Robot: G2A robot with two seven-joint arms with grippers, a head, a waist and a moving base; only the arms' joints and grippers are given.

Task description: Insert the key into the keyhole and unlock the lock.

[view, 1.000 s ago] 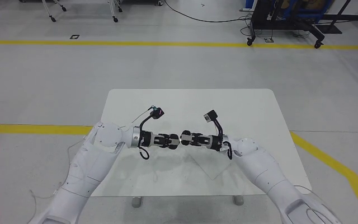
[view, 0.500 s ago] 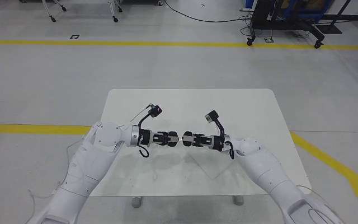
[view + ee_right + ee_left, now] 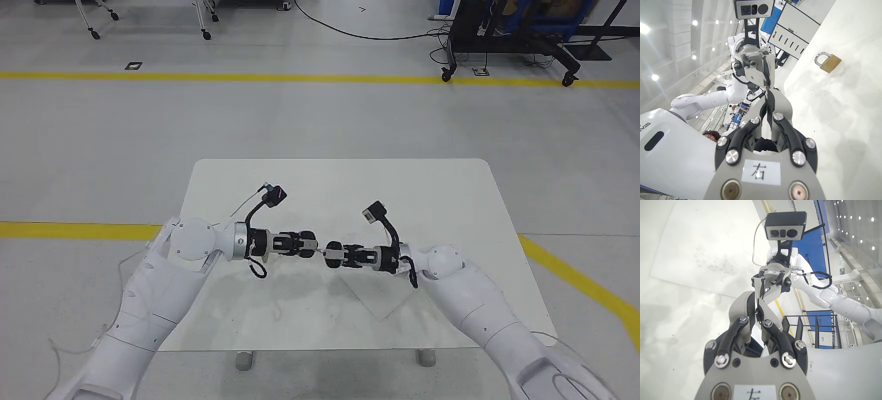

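– above the middle of the table (image 3: 440, 190), what did the arms do over that last second?
– little. left gripper (image 3: 757, 311) and right gripper (image 3: 769, 100) kept tip to tip in the air. the right one's tip drifted a shade toward the robot's edge of the table, and the left wrist tipped slightly away from it. no big travel.
– fingers?
– both pairs were pressed together, pads touching or near it. whether the key sat between either pair i could not tell.
– and the lock?
– brass padlock (image 3: 829, 61) lay flat on the table, well apart from both grippers, nothing touching it. shackle looked seated in the body, so locked, by my reading.
– meaning for the job?
– it looked like a hand-over or a regrip between the two, not an insertion. neither gripper had gone to the padlock, and the small drift brought neither tip to the keyhole. i'd put the task early: key to be settled in one grip, padlock to be steadied, then the approach.
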